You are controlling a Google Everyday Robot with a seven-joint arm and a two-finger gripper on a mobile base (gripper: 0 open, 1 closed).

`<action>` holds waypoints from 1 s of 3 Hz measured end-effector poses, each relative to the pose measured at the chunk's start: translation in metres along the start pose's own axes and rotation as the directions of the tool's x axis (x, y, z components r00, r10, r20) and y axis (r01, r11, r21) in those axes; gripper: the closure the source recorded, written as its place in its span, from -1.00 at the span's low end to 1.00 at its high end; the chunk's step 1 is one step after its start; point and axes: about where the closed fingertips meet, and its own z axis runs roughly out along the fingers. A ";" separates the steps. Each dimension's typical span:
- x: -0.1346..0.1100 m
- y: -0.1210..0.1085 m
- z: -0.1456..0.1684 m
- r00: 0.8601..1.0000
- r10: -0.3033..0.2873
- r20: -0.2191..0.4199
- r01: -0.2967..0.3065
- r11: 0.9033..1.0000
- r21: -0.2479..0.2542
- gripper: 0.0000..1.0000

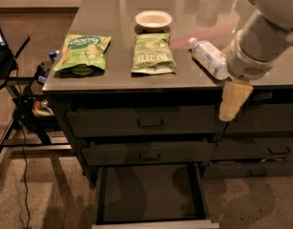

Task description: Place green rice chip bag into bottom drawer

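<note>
- Green rice chip bag (83,54), puffy, bright: upper left, flat on grey worktop (193,73).
- Judged light, crinkly, crushable; pinch an edge seam.
- Pale gripper (233,101) at right, well apart; jaws fully open.

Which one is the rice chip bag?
On the grey cabinet top, left of the claw hanging out front, two green bags lie near the front. The green rice chip bag is the puffy bright one at the left corner, not the flatter olive bag.

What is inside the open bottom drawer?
The bottom drawer shows only bare floor; its back is hidden under the cabinet. The pincer hangs above, to its right.
</note>
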 end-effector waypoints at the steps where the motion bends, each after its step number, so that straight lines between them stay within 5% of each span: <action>1: -0.040 -0.016 -0.009 0.996 -0.085 0.040 0.085 0.996 0.009 -1.00; 3: -0.062 -0.034 -0.010 0.990 -0.110 0.091 0.109 0.994 0.015 -1.00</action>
